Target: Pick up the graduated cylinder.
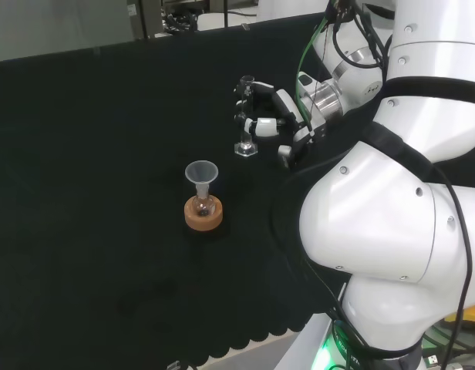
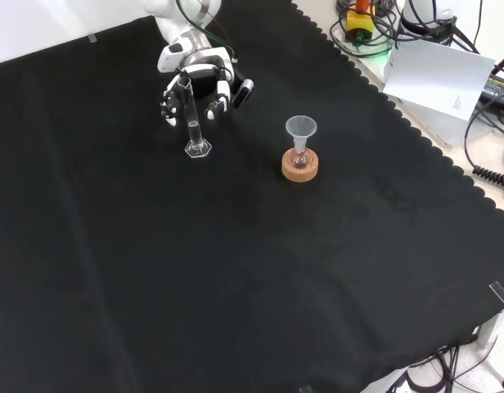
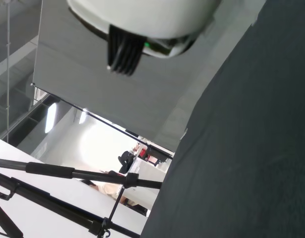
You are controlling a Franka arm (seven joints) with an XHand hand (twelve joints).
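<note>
Clear glass, the graduated cylinder [image 2: 191, 119] stands upright on the black cloth of the counter [image 2: 236, 270] in the front view, its hexagonal foot down on the cloth. Just behind it the hand [image 2: 204, 82] has its fingers [image 2: 222, 95] curled around the upper tube, so the cylinder sits within their grasp. Well to the right of the fingers, apart from them, a funnel [image 2: 300, 128] rests in a small flask [image 2: 300, 157] on a cork ring [image 2: 300, 168].
</note>
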